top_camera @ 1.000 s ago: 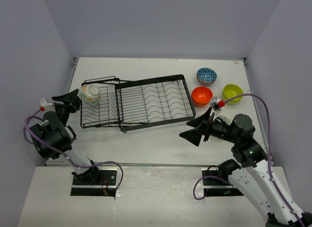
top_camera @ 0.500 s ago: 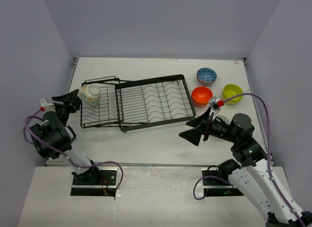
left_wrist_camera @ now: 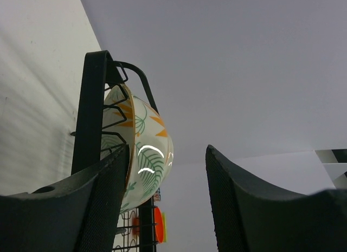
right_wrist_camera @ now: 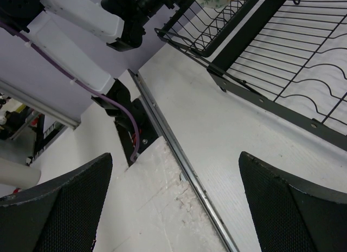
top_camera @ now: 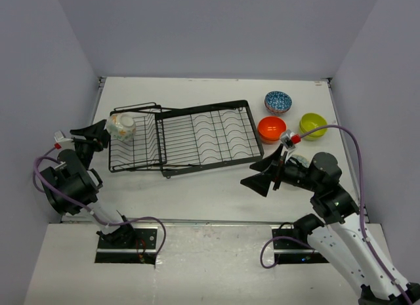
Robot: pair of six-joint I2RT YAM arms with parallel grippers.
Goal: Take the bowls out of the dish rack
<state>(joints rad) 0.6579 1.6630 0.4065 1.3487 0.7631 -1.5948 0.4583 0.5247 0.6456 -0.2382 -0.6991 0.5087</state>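
The black wire dish rack (top_camera: 203,136) lies mid-table. A cream bowl with leaf marks (top_camera: 121,126) stands on edge in its basket section at the left end. My left gripper (top_camera: 94,135) is open just left of that bowl. In the left wrist view the bowl (left_wrist_camera: 145,154) sits by my left finger (left_wrist_camera: 103,200), apart from the right one. My right gripper (top_camera: 262,174) is open and empty, right of the rack's near corner. The orange bowl (top_camera: 272,128), lime green bowl (top_camera: 313,125) and blue patterned bowl (top_camera: 278,101) rest on the table. No pinkish bowl is in view.
The rack's slotted part holds nothing. The right wrist view shows the rack's near edge (right_wrist_camera: 271,95), the table's front metal rail (right_wrist_camera: 179,149) and the left arm (right_wrist_camera: 87,19). Grey walls close in the table on three sides.
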